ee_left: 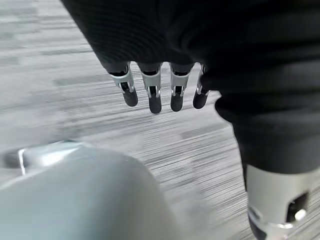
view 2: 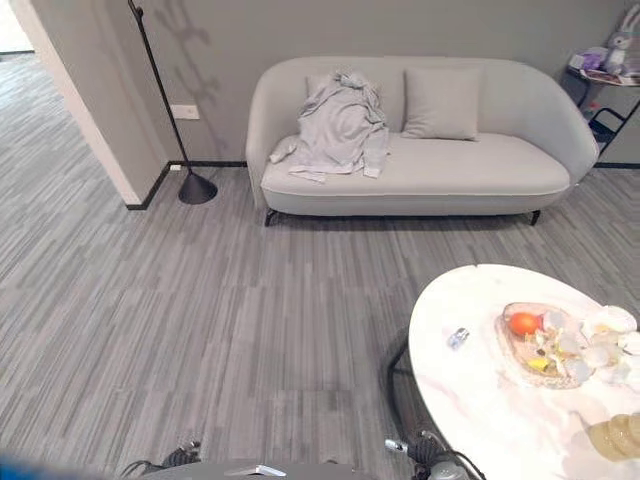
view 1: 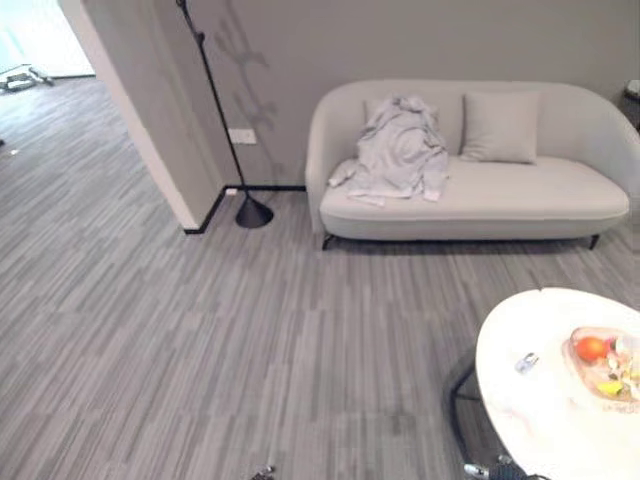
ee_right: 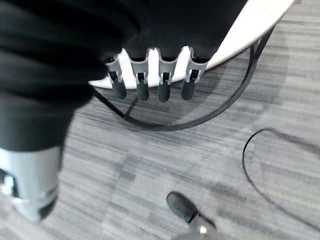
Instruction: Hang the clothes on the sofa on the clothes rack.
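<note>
Your left hand (ee_left: 160, 90) hangs w/ fingers straight, holding nothing, right hand (ee_right: 150, 80) same, grey clothes (view 1: 398, 150) heaped on sofa (view 1: 520, 195), well apart from both, ahead.

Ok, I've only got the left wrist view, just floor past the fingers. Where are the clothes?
Observer: A grey garment lies draped over the left end of the sofa, beside a cushion.
Operator: Anything to hang it on?
Observer: A black pole stand rises by the wall corner, left of the sofa.
Operator: Is the right hand holding anything?
Observer: No, the right hand hangs open and empty beside the white round table.
</note>
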Tool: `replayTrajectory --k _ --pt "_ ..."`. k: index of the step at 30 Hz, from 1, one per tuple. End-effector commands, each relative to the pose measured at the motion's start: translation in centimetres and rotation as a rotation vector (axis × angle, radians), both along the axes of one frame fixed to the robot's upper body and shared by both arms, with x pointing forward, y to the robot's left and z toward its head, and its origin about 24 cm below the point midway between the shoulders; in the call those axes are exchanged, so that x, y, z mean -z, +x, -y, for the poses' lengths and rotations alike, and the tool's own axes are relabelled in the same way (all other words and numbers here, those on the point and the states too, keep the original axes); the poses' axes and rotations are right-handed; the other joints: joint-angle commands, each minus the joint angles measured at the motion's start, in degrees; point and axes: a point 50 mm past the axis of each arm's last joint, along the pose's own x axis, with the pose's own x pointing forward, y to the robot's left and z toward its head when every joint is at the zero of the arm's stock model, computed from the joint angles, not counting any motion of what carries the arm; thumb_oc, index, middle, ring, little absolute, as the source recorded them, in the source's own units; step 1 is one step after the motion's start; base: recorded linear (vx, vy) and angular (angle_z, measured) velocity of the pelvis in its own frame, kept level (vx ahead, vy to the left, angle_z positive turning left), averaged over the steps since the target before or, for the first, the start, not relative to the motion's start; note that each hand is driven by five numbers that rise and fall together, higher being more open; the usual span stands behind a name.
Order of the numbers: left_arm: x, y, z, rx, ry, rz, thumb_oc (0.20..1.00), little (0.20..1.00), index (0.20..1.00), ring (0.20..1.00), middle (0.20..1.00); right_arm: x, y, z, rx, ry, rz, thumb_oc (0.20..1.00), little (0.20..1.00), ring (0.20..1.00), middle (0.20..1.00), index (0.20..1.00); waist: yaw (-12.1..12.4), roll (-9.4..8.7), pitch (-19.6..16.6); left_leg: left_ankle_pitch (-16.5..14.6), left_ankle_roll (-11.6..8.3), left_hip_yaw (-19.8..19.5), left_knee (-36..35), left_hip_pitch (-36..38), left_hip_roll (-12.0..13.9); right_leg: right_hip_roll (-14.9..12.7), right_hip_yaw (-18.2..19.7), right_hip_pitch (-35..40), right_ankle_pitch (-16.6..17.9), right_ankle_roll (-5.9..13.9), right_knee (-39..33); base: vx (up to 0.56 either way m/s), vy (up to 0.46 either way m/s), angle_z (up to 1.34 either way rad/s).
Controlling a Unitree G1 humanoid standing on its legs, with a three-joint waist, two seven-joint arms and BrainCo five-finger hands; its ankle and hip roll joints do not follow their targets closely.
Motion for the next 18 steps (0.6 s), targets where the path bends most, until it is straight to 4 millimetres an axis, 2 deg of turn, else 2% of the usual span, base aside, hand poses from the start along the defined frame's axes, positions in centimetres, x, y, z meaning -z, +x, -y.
replayTrajectory --k 1,3,4,5,6,7,8,9,10,11,13,15,16,17,18 --pt "-1.1 3.7 -0.3 0.001 0.010 0.119 1.000 1.000 1.000 1.000 1.000 -1.1 3.4 0.7 0.041 -0.004 0.125 1.000 1.000 1.000 1.000 1.000 0.50 -2.46 6.40 2.56 6.57 10.38 -24.57 6.49 -4.23 -8.92 6.05 -3.45 4.22 10.20 0.64 0.56 -0.190 0.09" --pt "-1.0 3.6 -0.2 -0.013 0.010 0.117 1.000 1.000 1.000 1.000 1.000 -1.3 3.9 0.6 0.041 -0.004 0.149 1.000 1.000 1.000 1.000 1.000 1.03 -2.75 6.89 0.72 6.08 11.53 -29.38 2.62 -6.09 -9.25 5.42 -2.40 2.30 10.80 0.64 0.38 -0.007 0.30" --pt "-1.0 3.7 -0.1 -0.035 0.005 0.123 1.000 1.000 1.000 1.000 1.000 -1.3 4.2 0.3 0.037 -0.003 0.161 1.000 1.000 1.000 1.000 1.000 2.20 -1.83 7.38 4.26 5.48 11.31 -36.60 -0.88 -8.32 -7.92 5.67 -0.85 0.85 10.86 0.64 0.36 0.083 -0.40" --pt "-1.0 3.6 0.0 -0.042 0.001 0.121 1.000 1.000 1.000 1.000 1.000 -1.3 4.2 0.2 0.032 -0.003 0.159 1.000 1.000 1.000 1.000 1.000 2.95 -1.10 7.41 7.57 5.09 10.44 -40.93 -2.55 -9.60 -6.72 6.15 0.01 0.10 10.85 0.64 0.48 0.148 -0.70" --pt "-0.8 3.2 -0.1 -0.052 -0.002 0.109 1.000 1.000 1.000 1.000 1.000 -1.1 3.8 0.0 0.028 -0.005 0.144 1.000 1.000 1.000 1.000 1.000 4.17 -0.24 7.60 10.44 4.18 7.81 -46.90 -4.76 -11.48 -5.56 7.40 1.89 -1.35 10.65 0.64 0.58 0.210 -0.60" --pt "-0.6 2.5 -0.3 -0.068 0.001 0.081 1.000 1.000 1.000 1.000 1.000 -0.8 3.1 -0.1 0.021 -0.005 0.119 1.000 1.000 1.000 1.000 1.000 4.90 -0.06 7.51 11.79 3.01 5.11 -48.46 -7.21 -12.40 -4.89 9.04 4.02 -2.88 10.51 0.64 0.67 0.301 -1.07" --pt "-0.4 1.4 -0.6 -0.086 0.007 0.051 1.000 1.000 1.000 1.000 1.000 -0.5 2.4 -0.6 0.009 0.006 0.092 1.000 1.000 1.000 1.000 1.000 4.78 0.24 6.63 12.64 3.35 4.02 -48.46 -5.74 -12.32 -4.74 10.02 4.91 -3.39 10.75 0.64 0.67 0.393 -1.07" --pt "-0.3 0.9 -0.9 -0.092 0.015 0.034 1.000 1.000 1.000 1.000 1.000 -0.2 2.1 -1.0 -0.002 0.015 0.072 1.000 1.000 1.000 1.000 1.000 4.79 -0.29 5.85 13.14 3.78 4.78 -48.46 -4.17 -12.60 -5.86 10.54 5.53 -3.20 11.21 0.64 0.51 0.354 -0.92" --pt "-0.3 0.6 -1.1 -0.089 0.020 0.023 1.000 1.000 1.000 1.000 1.000 -0.1 1.9 -1.4 -0.007 0.026 0.067 1.000 1.000 1.000 1.000 1.000 4.73 -0.78 5.25 12.67 4.07 4.99 -48.46 -3.56 -12.86 -6.45 10.73 5.51 -2.89 11.51 0.64 0.50 0.392 -0.17" --pt "-0.3 0.4 -1.4 -0.077 0.029 0.017 1.000 1.000 1.000 1.000 1.000 0.0 2.1 -1.9 -0.025 0.044 0.066 1.000 1.000 1.000 1.000 1.000 4.94 -1.83 4.17 11.30 5.14 6.47 -48.46 -2.18 -13.61 -8.25 10.61 6.10 -1.95 12.84 0.80 0.36 0.284 0.11" --pt "-0.5 0.7 -1.8 -0.074 0.040 0.024 1.000 1.000 1.000 1.000 1.000 0.0 2.0 -2.1 -0.025 0.049 0.065 1.000 1.000 1.000 1.000 1.000 5.06 -2.06 3.81 10.12 6.07 7.20 -48.46 -0.82 -14.12 -9.69 10.74 5.12 -1.95 13.42 4.14 0.29 0.289 -0.50" --pt "-0.7 1.2 -2.1 -0.057 0.048 0.036 1.000 1.000 1.000 1.000 1.000 -0.1 2.3 -2.0 -0.011 0.056 0.077 1.000 1.000 1.000 1.000 1.000 4.53 -1.83 3.95 7.90 8.39 7.45 -48.27 1.30 -15.19 -11.06 11.53 1.82 -0.60 14.19 12.99 0.23 0.350 -0.71" --pt "-0.8 1.4 -2.3 -0.049 0.055 0.041 1.000 1.000 1.000 1.000 1.000 -0.2 2.6 -2.0 0.003 0.061 0.088 1.000 1.000 1.000 1.000 1.000 3.76 -1.33 4.75 6.93 9.66 6.99 -47.67 2.63 -15.78 -11.29 12.22 -0.75 1.94 14.09 19.74 0.16 0.297 0.46" --pt "-0.8 1.4 -2.4 -0.047 0.059 0.040 1.000 1.000 1.000 1.000 1.000 -0.2 2.6 -2.0 0.008 0.063 0.092 1.000 1.000 1.000 1.000 1.000 3.48 -1.09 5.21 6.29 10.31 6.71 -47.38 3.44 -16.07 -11.58 12.27 -1.85 3.22 14.05 23.01 0.19 0.331 0.58" --pt "-0.8 1.4 -2.5 -0.046 0.062 0.039 1.000 1.000 1.000 1.000 1.000 -0.2 2.7 -1.9 0.019 0.062 0.098 1.000 1.000 1.000 1.000 1.000 3.09 -0.32 5.94 5.43 11.18 6.49 -47.05 4.81 -16.24 -12.79 11.11 -3.69 6.78 14.03 28.40 0.21 0.272 0.59"
